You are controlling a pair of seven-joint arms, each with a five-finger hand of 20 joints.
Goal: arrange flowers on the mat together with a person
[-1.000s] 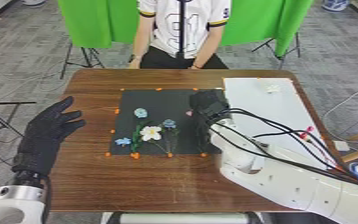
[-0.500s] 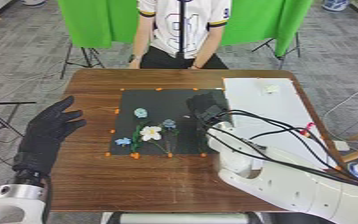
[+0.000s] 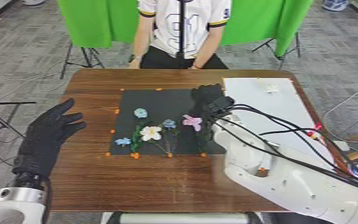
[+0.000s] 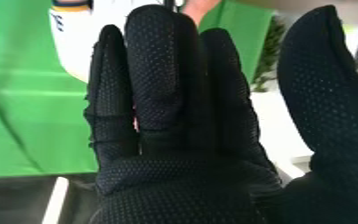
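My right hand (image 3: 213, 102) hides part of the black mat (image 3: 158, 101).
The right arm (image 3: 286, 184) and its cables cover some of the white board (image 3: 254, 100); I can't make out the small pale thing (image 3: 272, 89) on it, too blurred.

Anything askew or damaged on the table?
Nothing stands out: the mat lies flat, and the pink flower rests on it. A pale flower lies on the white board, probably just awaiting its turn.
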